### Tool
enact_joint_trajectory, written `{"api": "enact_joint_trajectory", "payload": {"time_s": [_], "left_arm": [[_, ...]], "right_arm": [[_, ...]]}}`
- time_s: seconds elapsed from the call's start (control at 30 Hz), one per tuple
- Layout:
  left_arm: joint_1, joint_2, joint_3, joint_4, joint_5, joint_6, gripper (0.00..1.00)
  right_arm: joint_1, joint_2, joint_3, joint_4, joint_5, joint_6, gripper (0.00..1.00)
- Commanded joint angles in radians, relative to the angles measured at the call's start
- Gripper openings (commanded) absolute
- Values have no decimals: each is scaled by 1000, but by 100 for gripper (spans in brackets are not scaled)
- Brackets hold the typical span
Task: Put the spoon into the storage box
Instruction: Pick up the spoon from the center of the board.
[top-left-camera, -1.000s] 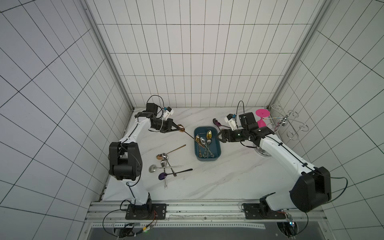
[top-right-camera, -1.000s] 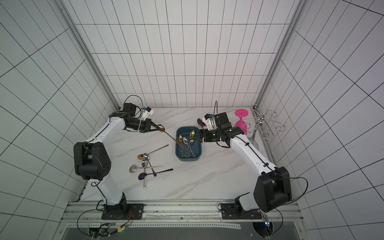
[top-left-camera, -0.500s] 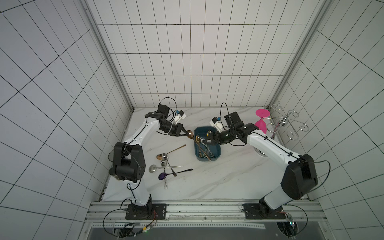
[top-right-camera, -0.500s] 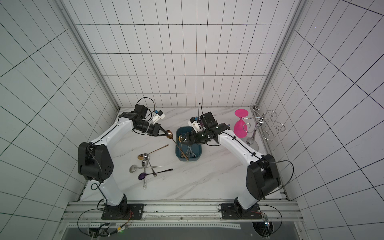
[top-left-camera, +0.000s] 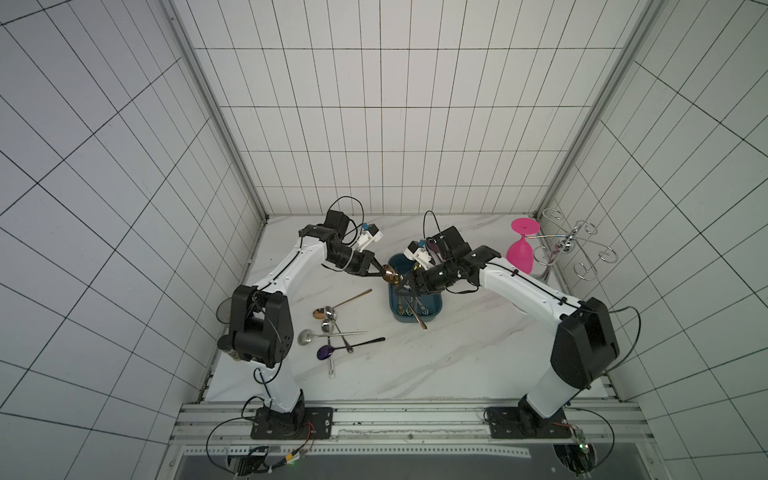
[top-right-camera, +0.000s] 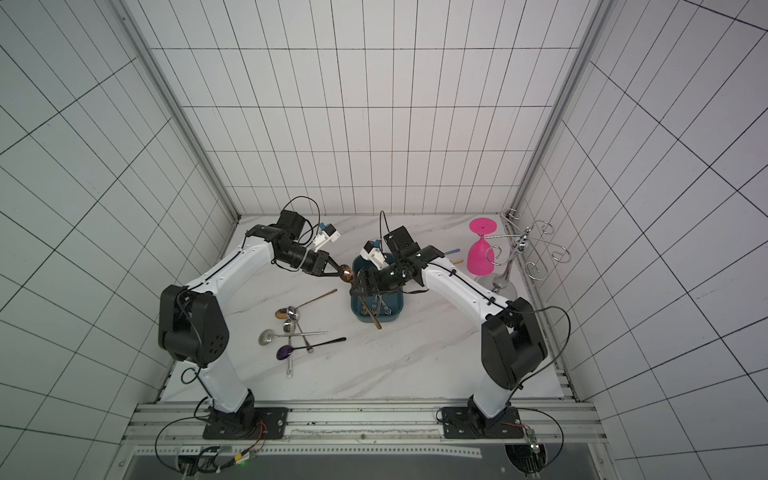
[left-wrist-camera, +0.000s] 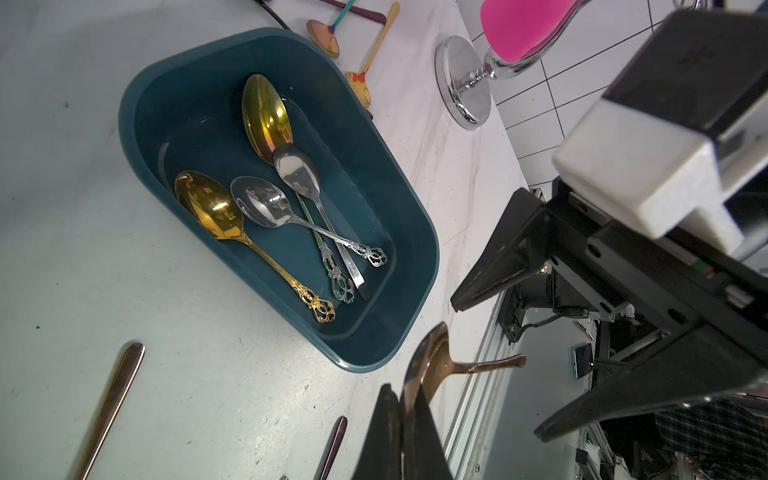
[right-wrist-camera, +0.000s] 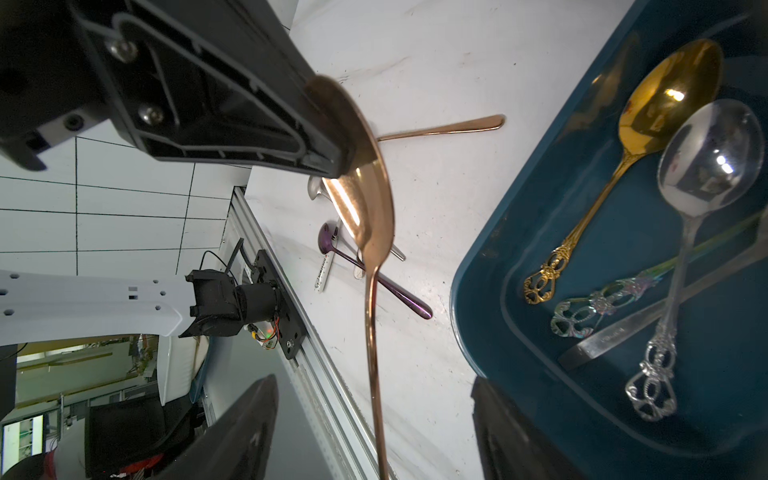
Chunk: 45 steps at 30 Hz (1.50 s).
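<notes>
As your left pincer (left-wrist-camera: 402, 392) clamps the copper spoon (right-wrist-camera: 374, 199) by its bowl, the handle hangs inside your wide-open right pincer (right-wrist-camera: 372, 384).

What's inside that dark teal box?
Four spoons lie in the storage box: two gold-bowled, two silver. One handle's upper part is hidden beneath a silver bowl.

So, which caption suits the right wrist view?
Left fingers pinch the copper spoon by its bowl; handle hangs between right fingers.

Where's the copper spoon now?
In a top view: spoon at the box's left rim, bowl pinched in the left gripper, handle between the right gripper's open jaws.
</notes>
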Motion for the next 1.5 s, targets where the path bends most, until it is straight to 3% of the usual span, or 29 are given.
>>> {"api": "enact_joint_trajectory", "payload": {"time_s": [0.0,0.23,0.47,0.5,0.57,0.77,0.97,1.23,1.47], "left_arm": [[-4,-32,22,5,-2,12,0],[-4,-31,25,4,-1,8,0],[-4,-37,22,7,-3,8,0],[-5,-37,22,8,-5,8,0],[-4,-40,19,8,-10,6,0],[-4,-77,-9,26,-57,-5,48],[11,-171,-106,99,-130,-32,70],[101,-300,-258,192,-164,-50,91],[155,-391,-370,229,-242,-1,94]], "right_arm": [[15,18,27,8,-22,0,74],[27,45,41,-3,-41,0,52],[26,73,60,-23,-58,-5,3],[27,73,62,-29,-55,-10,0],[25,73,64,-35,-52,-17,0],[-1,60,45,-34,-25,-16,0],[-54,56,-19,23,24,43,0],[-97,95,-66,133,114,157,0],[-105,169,-47,191,186,234,0]]}}
